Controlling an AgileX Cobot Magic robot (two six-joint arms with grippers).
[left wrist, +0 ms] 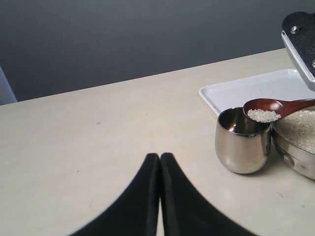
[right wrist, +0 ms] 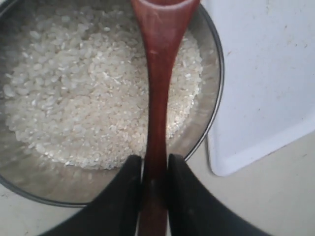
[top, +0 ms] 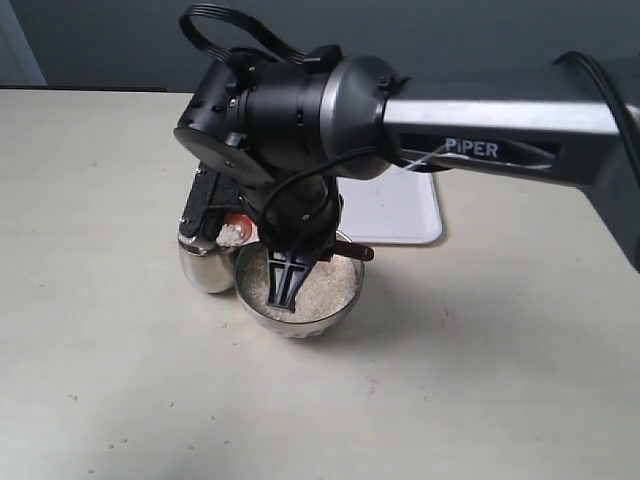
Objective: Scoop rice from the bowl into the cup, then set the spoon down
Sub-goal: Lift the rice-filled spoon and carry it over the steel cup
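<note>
Right wrist view: pinches the spoon (right wrist: 158, 73) handle between the right gripper (right wrist: 153, 163) fingers, above the bowl (right wrist: 210, 54) of rice (right wrist: 83, 93). Holds a small heap of grains in the scoop, level and just over the cup (left wrist: 242, 147) rim (clearest from the left wrist). Sets cup just beside bowl, with the tray (left wrist: 246, 91) edge close behind both. Shows the left gripper (left wrist: 160, 157) fingers pressed together on nothing, well apart from the cup. Leaves wide bare table (left wrist: 98, 147) to the left and in front. Counts one spoon, one cup, one bowl, one tray, two grippers.
</note>
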